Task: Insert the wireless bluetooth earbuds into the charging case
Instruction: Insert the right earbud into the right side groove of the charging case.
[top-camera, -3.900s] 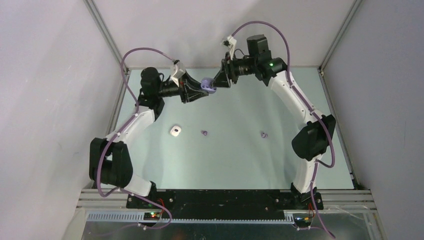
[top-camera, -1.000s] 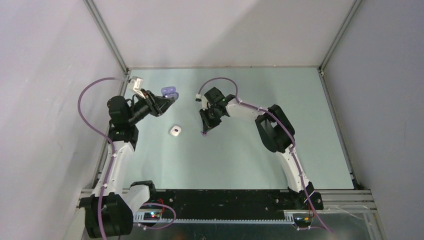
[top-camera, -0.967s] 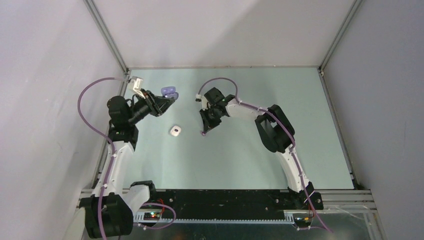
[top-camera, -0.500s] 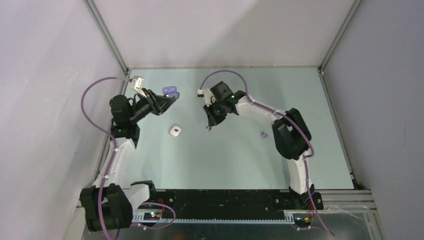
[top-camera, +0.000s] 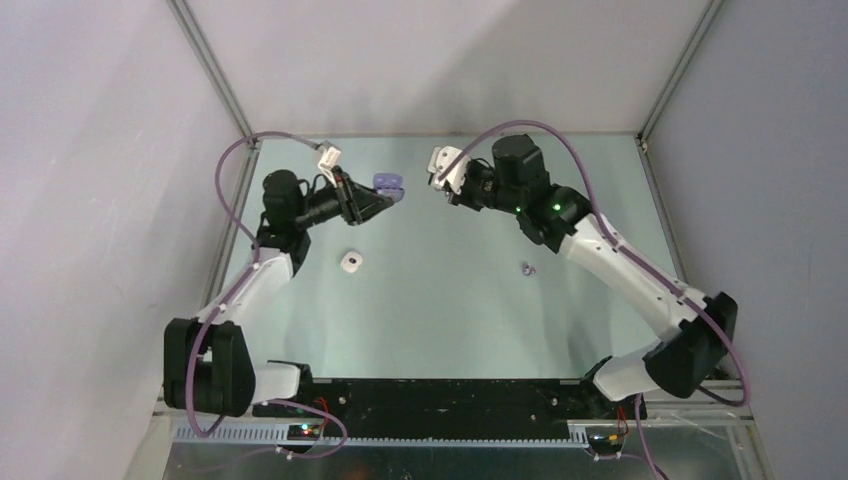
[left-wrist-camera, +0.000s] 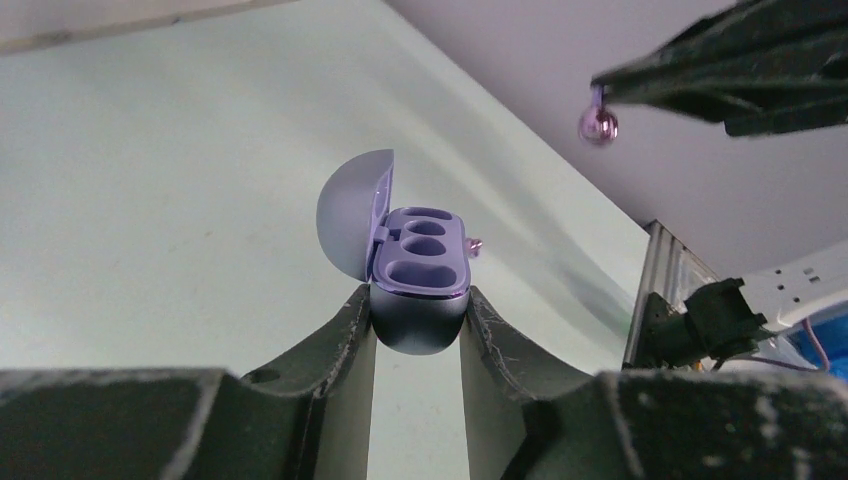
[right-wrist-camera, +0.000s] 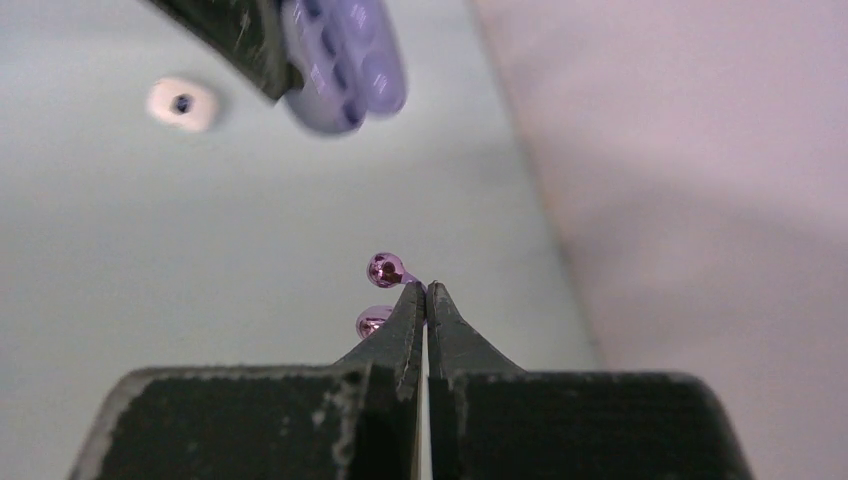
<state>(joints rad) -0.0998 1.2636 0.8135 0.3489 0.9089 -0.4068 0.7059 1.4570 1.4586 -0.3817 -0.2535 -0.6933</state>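
The open purple charging case (left-wrist-camera: 420, 290) is held above the table, lid tipped back to the left and its sockets showing. My left gripper (left-wrist-camera: 418, 302) is shut on its lower body; in the top view the charging case (top-camera: 386, 184) and left gripper (top-camera: 372, 197) are at the back left. My right gripper (right-wrist-camera: 424, 288) is shut on a shiny purple earbud (right-wrist-camera: 387, 270) at its tips. In the left wrist view that earbud (left-wrist-camera: 598, 122) hangs up and right of the case, not touching it. The right gripper (top-camera: 450, 190) faces the case in the top view.
A second purple earbud (top-camera: 527, 268) lies on the green table right of centre. A small white case (top-camera: 350, 262) rests on the table below the left gripper, also in the right wrist view as the white case (right-wrist-camera: 182, 103). Grey walls enclose the back and sides.
My right gripper closed on the purple earbud on the table, lifted it, and swung up and back toward the case. The left arm carried the case to the right.
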